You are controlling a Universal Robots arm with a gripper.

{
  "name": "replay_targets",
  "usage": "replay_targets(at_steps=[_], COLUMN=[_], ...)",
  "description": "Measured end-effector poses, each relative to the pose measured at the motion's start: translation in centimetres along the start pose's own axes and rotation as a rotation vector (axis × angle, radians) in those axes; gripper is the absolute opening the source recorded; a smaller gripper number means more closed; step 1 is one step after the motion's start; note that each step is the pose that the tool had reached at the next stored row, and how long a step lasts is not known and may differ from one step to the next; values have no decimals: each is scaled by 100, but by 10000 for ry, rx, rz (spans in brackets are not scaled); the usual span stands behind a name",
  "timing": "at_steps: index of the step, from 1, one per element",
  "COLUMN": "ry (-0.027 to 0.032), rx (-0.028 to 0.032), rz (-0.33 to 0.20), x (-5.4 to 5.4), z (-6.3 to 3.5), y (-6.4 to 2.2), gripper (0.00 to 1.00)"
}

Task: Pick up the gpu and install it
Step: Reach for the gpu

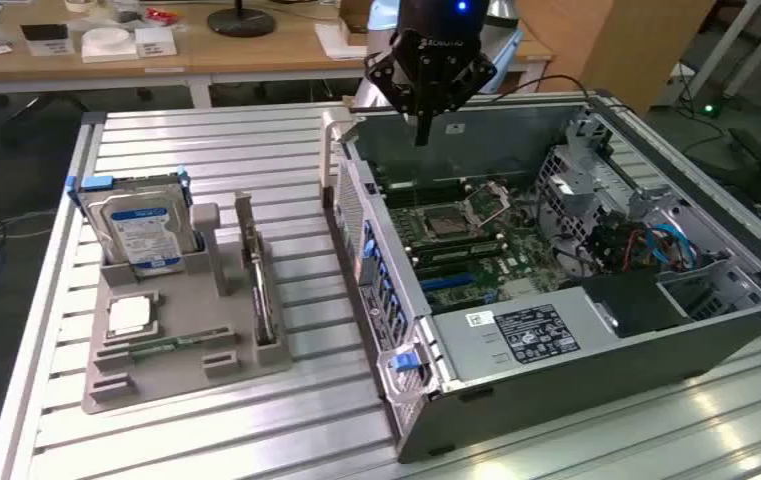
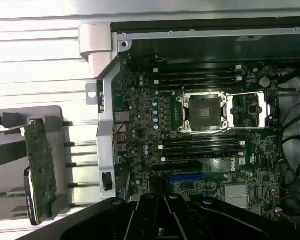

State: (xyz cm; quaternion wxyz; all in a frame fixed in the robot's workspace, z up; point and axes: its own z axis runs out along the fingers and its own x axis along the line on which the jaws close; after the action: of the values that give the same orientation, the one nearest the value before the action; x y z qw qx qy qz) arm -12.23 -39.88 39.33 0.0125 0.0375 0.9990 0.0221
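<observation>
Gripper (image 1: 422,132) hangs over the open case (image 1: 700,330), near its far wall. Fingers are together and hold nothing. Gpu (image 1: 261,290) stands on edge in the grey holder (image 1: 167,375), along the holder's edge nearest the case. Which end carries the bracket is hard to tell. A clean pick likely needs the jaws apart, square to the card's top edge, pinching bare board clear of components.

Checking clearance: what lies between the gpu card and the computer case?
Beside the green circuit-board gpu card comes its grey holder's edge, then bare ribbed metal table to the computer case, per the exterior view.
</observation>
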Motion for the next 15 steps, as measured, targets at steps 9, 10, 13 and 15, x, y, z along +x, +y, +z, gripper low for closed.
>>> replay_targets(at_steps=[9,10,13,15], ry=[6,7,8,9], rx=[0,0,1,0], rz=[-2,-1,-1,0], x=[115,133,188,214], z=[-1,-1,-1,0], y=[-9,-11,-15,-17], gripper=[11,11,11,11])
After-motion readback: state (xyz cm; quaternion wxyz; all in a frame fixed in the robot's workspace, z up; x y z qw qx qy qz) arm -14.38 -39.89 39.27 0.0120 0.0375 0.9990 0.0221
